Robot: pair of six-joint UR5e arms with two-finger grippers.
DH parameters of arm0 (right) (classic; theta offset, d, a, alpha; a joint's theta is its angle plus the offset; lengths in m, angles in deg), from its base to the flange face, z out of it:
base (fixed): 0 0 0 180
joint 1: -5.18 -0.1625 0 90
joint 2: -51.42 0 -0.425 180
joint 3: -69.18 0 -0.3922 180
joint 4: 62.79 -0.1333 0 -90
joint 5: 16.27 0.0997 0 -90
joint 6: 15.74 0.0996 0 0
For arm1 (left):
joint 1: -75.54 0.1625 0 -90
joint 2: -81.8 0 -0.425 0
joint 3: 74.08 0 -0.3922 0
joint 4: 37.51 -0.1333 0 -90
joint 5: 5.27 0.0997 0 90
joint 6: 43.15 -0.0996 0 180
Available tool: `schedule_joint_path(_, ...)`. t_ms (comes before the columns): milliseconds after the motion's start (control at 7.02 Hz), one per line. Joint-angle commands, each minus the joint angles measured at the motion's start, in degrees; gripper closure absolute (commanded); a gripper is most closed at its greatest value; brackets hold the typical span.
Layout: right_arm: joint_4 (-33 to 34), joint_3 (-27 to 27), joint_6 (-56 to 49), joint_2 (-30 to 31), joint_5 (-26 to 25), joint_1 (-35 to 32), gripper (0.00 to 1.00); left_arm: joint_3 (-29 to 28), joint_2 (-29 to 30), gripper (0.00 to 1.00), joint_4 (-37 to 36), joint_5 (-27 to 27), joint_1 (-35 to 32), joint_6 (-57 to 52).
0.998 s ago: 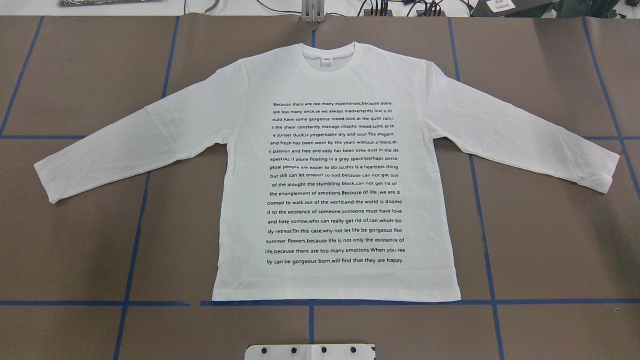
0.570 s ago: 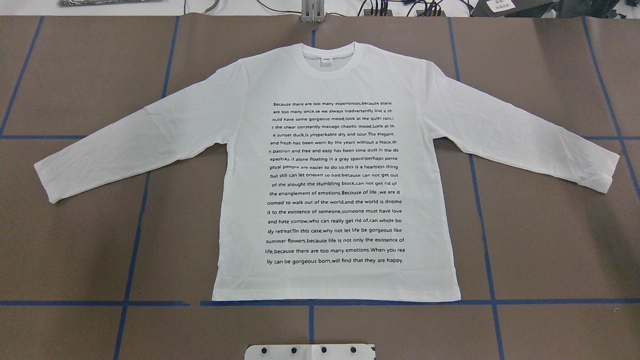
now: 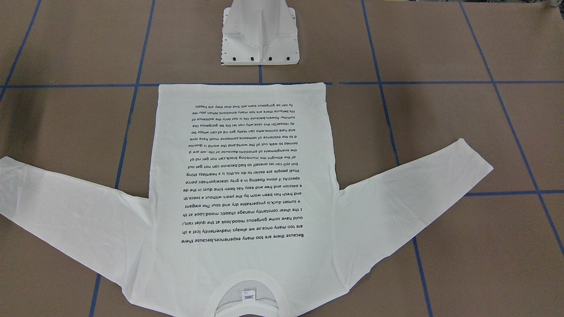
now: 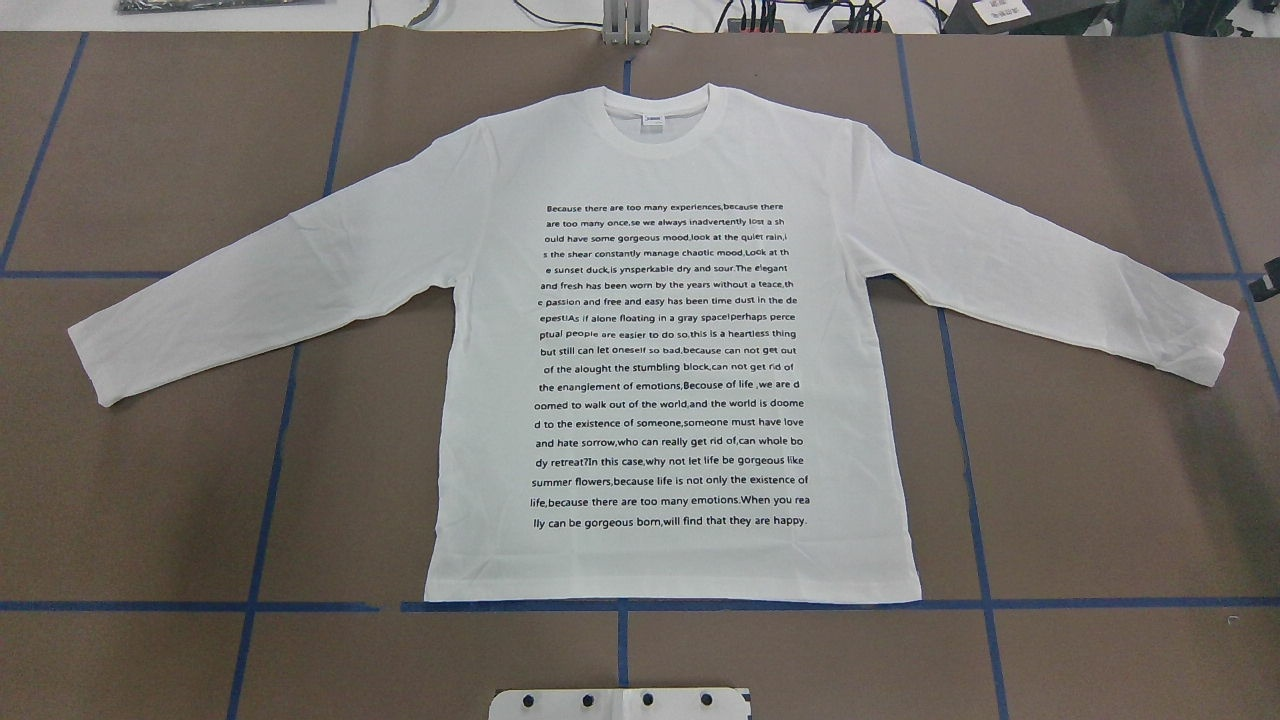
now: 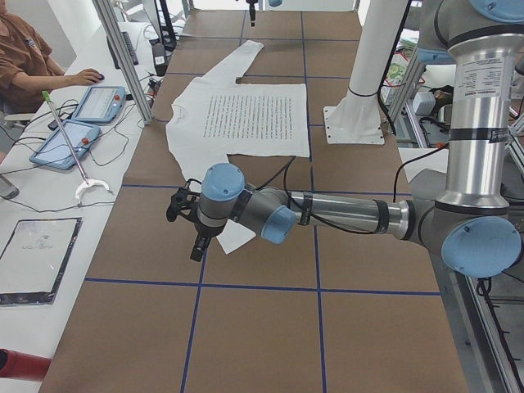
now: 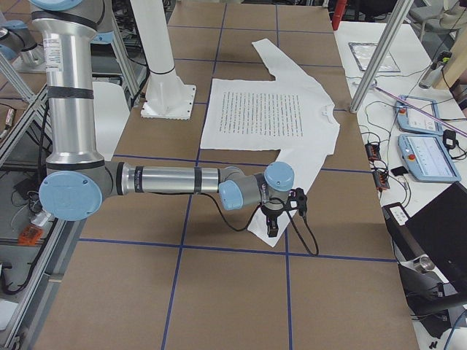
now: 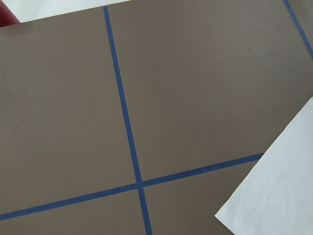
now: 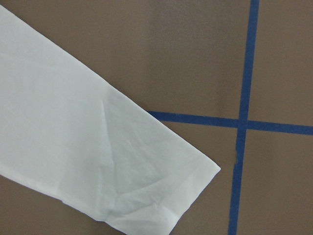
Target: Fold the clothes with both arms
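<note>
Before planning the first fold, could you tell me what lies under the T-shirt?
The T-shirt lies flat on the brown table cover; blue tape lines run under its body and sleeves. Whatever else it covers is hidden.

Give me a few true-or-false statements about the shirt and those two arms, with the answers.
1. The T-shirt lies flat with both sleeves spread. True.
2. Its black text faces down. False: it faces up.
3. The collar is the part nearest the white pedestal. False: the hem is nearest, and the collar lies on the far side.
4. The left gripper and right gripper are each out by a sleeve end. True.
5. One sleeve is folded over the body. False: nothing is folded yet.
</note>
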Motion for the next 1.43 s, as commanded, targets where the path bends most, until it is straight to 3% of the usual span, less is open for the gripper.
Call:
schedule_joint_path(0, -11.98, -4.74, 17.67, 0.04, -0.09, 4.07, 0.01, -0.04, 0.02, 0.0, 0.09, 0.1, 0.01, -0.04)
schedule_joint_path(285, -21.38, -4.75, 31.78, 3.79, -2.35, 7.93, 0.01, -0.21, -0.07, 0.0, 0.09, 0.19, 0.01, -0.21)
schedule_joint_path(570, -23.01, -5.27, 35.59, 4.61, -3.25, 9.88, 0.02, -0.13, -0.15, 0.0, 0.09, 0.19, 0.01, -0.3)
schedule_joint_path(855, -23.36, -5.89, 36.65, 5.4, -3.52, 10.42, 0.12, -0.13, -0.33, 0.0, 1.92, 0.28, 0.01, -0.3)
schedule_joint_path(1140, -23.37, -6.24, 37.01, 5.4, -3.61, 10.77, 0.36, -0.13, -0.33, 0.0, 2.55, 0.28, 0.01, -0.13)
schedule_joint_path(1282, -23.37, -6.33, 37.01, 5.4, -3.61, 10.94, 0.38, -0.04, -0.33, 0.0, 2.55, 0.28, 0.01, -0.3)
